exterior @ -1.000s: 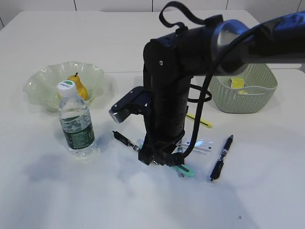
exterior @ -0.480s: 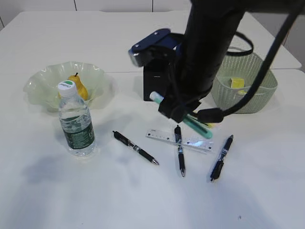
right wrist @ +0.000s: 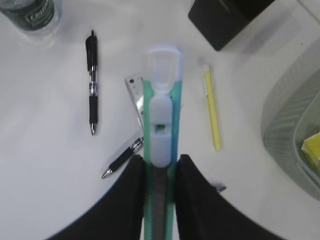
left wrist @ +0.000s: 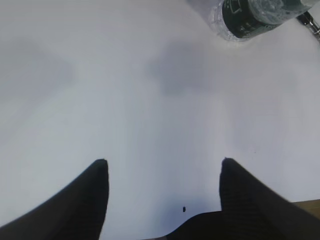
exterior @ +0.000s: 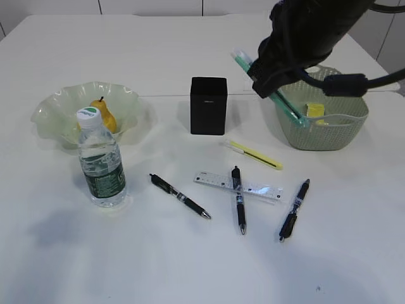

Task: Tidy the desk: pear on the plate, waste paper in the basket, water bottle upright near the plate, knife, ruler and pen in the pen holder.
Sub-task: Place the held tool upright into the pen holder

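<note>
right wrist view: the right gripper [right wrist: 159, 167] squeezes the knife [right wrist: 161, 125] between its two dark fingers. the knife is long and flat, green on the edges with a white slider and a clear tip. in the exterior view the knife [exterior: 269, 94] hangs tilted in the air, up high between the pen holder [exterior: 209, 105] and the basket [exterior: 329, 123]. the left gripper [left wrist: 162, 172] is wide open over the bare table [left wrist: 125, 100] and holds nothing.
</note>
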